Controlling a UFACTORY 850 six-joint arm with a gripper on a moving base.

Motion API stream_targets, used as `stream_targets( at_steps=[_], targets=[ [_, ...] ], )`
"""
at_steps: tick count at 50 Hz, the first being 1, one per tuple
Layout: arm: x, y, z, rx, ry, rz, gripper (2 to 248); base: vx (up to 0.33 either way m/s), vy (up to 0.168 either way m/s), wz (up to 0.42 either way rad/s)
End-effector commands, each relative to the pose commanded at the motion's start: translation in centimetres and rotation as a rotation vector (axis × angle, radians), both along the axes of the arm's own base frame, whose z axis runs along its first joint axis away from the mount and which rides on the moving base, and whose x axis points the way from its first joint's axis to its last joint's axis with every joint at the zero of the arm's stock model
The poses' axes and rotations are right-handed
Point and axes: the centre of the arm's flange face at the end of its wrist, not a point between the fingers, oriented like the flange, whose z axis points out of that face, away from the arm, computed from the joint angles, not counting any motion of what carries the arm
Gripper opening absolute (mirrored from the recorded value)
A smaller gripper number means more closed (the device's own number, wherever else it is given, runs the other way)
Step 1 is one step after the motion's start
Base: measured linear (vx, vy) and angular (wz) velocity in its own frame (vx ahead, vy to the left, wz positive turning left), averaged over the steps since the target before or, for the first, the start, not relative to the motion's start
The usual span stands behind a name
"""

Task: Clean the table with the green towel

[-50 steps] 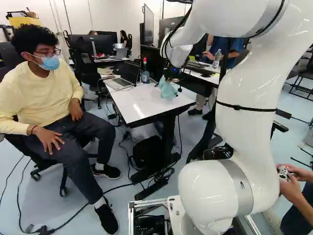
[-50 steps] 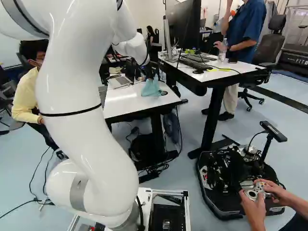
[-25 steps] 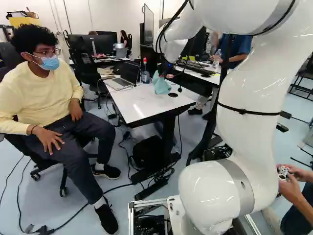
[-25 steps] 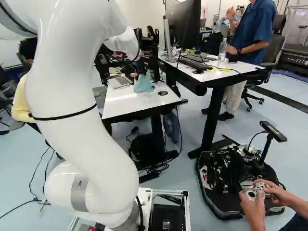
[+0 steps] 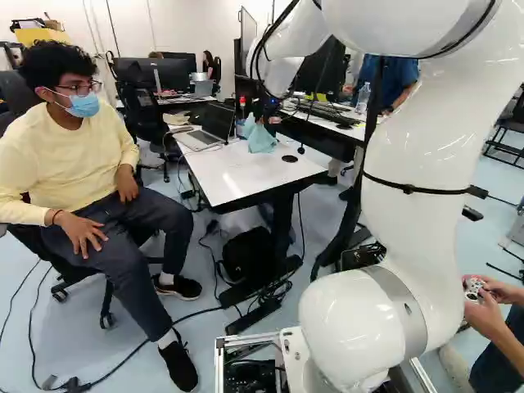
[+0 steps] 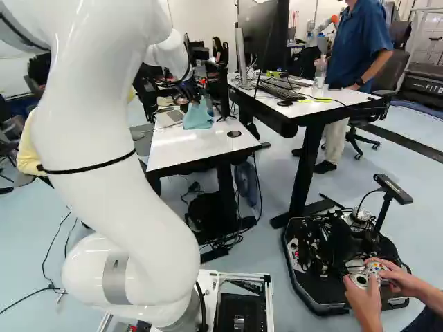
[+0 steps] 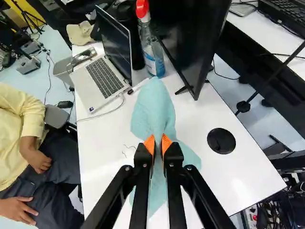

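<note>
Green towel (image 7: 153,112) has moved toward laptop (image 7: 102,76) together with gripper (image 5: 262,119), which clamps it. Only wrist view shows thin marks (image 7: 129,147) on table (image 7: 228,181).

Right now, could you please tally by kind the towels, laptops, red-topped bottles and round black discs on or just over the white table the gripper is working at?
Green towel: 1, held in the gripper
Laptop: 1
Red-topped bottle: 1
Round black disc: 1
Total: 4
</note>
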Motion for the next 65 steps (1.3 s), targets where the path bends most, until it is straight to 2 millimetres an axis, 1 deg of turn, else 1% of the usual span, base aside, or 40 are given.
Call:
stream_targets(
  at_steps=[22,44,65],
  targets=[
    [2.0,1.8,1.6,0.002,0.068,0.039,44,0.0,0.0,0.0],
    [4.1,3.8,1.1,-0.003,0.156,0.079,44,0.0,0.0,0.0],
    [6.0,5.7,0.8,-0.004,0.164,0.107,44,0.0,0.0,0.0]
  ],
)
